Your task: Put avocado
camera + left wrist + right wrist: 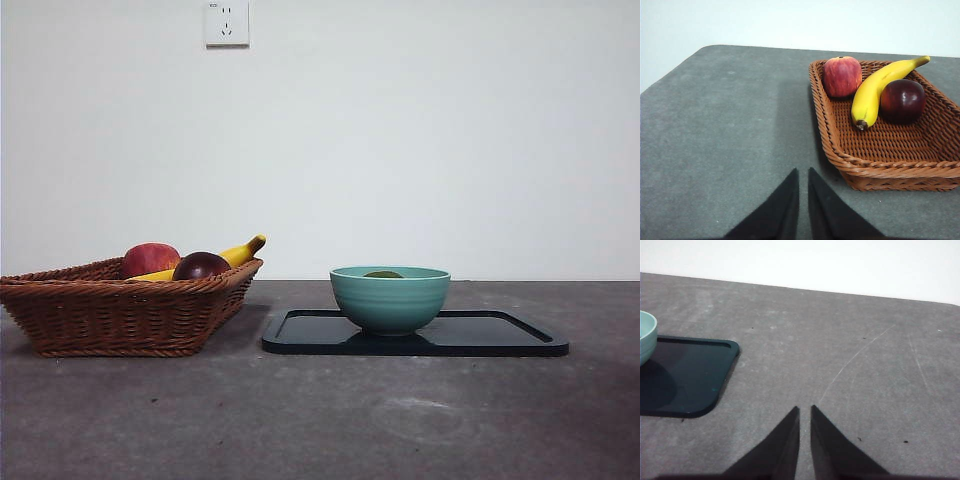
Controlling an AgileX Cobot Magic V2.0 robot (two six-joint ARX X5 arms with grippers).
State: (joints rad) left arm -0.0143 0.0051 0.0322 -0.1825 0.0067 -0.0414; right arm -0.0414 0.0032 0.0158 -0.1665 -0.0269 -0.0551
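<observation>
Pincers: left (803, 172), right (805, 410) pressed together | avocado (384, 274) below bowl (390, 300) rim

Left end effector (803, 172) and right end effector (805, 410), jaws nearly together, empty.

No legible text anywhere; tiny marking on the wall socket (227, 22) unreadable.

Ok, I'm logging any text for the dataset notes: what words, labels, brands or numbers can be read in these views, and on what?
Wall socket: a tiny mark at its upper left corner, too small to read.
Teal bowl, black tray, wicker basket, banana, red apple, dark fruit: no text, label or sticker visible.
Nothing legible anywhere.
</observation>
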